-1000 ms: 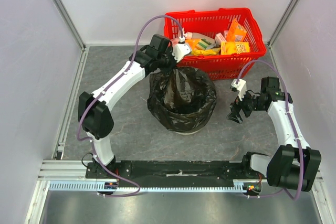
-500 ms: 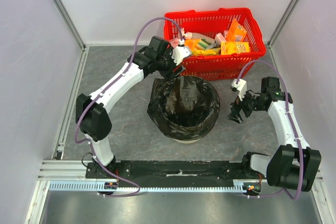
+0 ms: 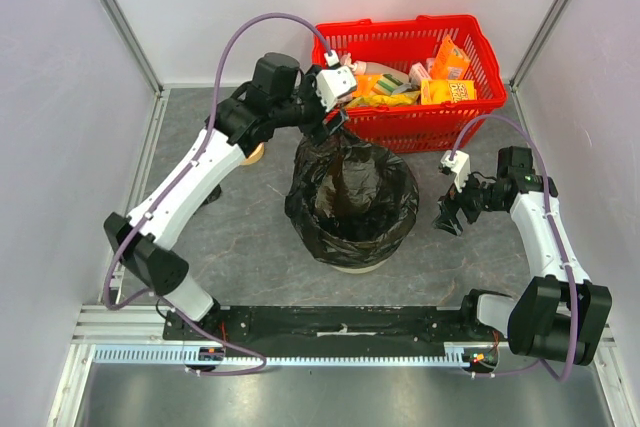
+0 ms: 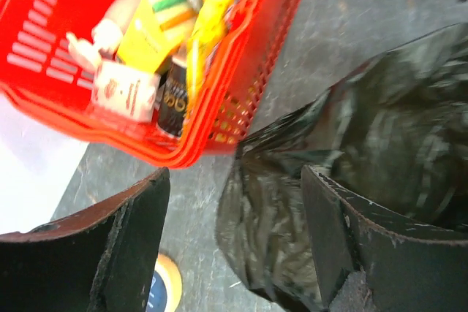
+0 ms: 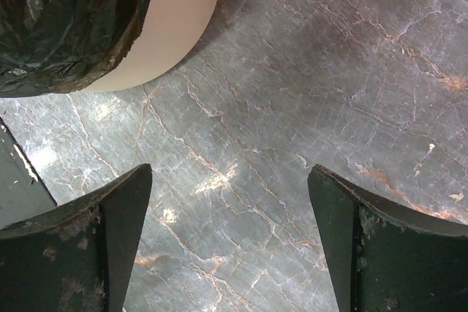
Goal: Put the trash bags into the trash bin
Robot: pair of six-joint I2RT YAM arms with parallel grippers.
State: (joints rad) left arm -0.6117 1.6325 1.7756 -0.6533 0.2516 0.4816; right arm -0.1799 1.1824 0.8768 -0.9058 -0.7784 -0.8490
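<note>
- Left hand (image 4: 234,180): wrist view shows fingers spread wide, with black trash bag (image 4: 380,144) edge below the gap, not pinched. Red basket (image 4: 44,49) beyond.
- Mid-desk (image 3: 230,237), overhead: bag lines the trash bin (image 3: 350,265), draped over the rim, far edge peaked upward.
- Right hand (image 5: 230,180): wide, empty. Its view shows the bin's smooth beige wall.

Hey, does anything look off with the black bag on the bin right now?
Yes. The black trash bag sits unevenly on the trash bin: its far-left edge stands bunched in a peak by the left end effector instead of folded over the rim, and a fold sags across the opening.
</note>
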